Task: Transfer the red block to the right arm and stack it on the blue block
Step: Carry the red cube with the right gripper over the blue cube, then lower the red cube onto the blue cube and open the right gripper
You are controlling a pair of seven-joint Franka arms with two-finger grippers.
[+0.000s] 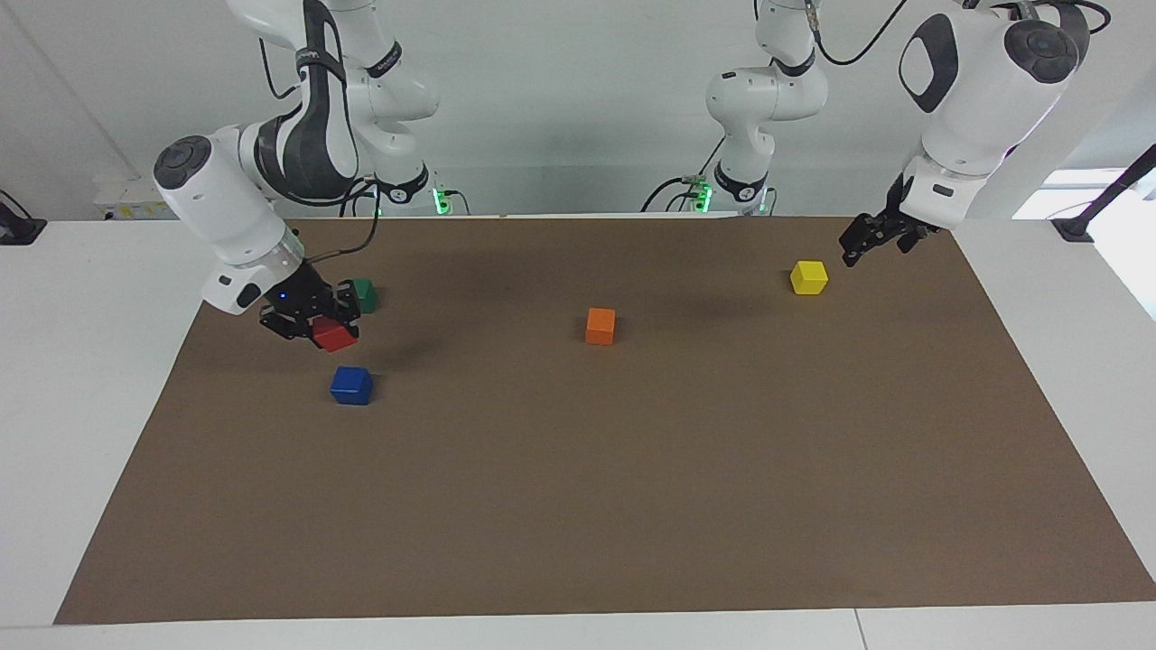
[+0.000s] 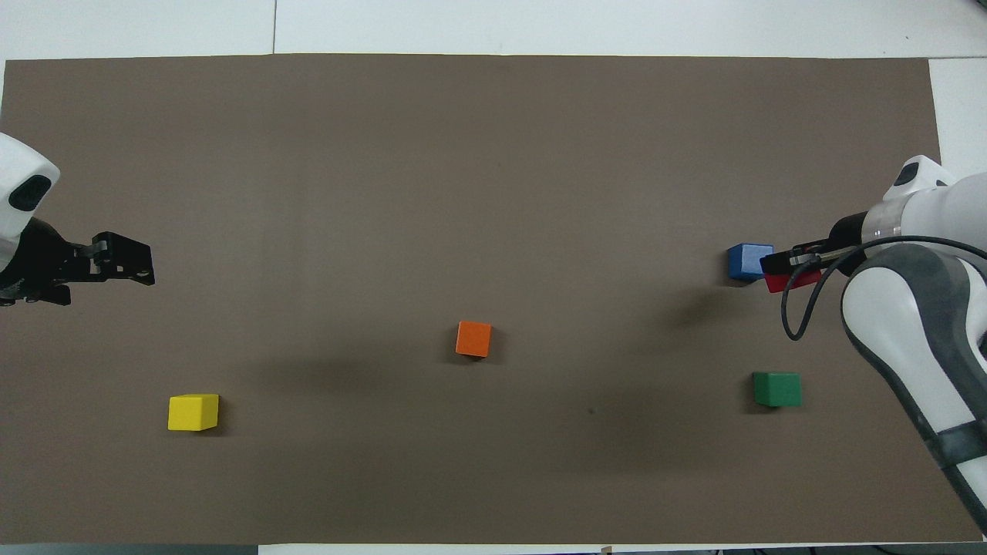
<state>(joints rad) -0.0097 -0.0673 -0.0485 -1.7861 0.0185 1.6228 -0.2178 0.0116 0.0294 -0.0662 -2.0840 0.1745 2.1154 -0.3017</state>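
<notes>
My right gripper [image 1: 327, 330], with its small blue light, is shut on the red block [image 1: 336, 336] and holds it in the air just beside and above the blue block [image 1: 351, 385]. In the overhead view the red block [image 2: 794, 281] shows partly under the right gripper [image 2: 786, 270], next to the blue block [image 2: 749, 261]. The blue block sits on the brown mat at the right arm's end. My left gripper [image 1: 860, 246] hangs in the air at the left arm's end, near the yellow block, holding nothing. It also shows in the overhead view [image 2: 127, 262].
A dark green block [image 1: 364, 294] sits nearer to the robots than the blue block. An orange block [image 1: 600, 326] lies mid-mat. A yellow block [image 1: 808, 277] lies toward the left arm's end. The brown mat [image 1: 578, 506] covers the white table.
</notes>
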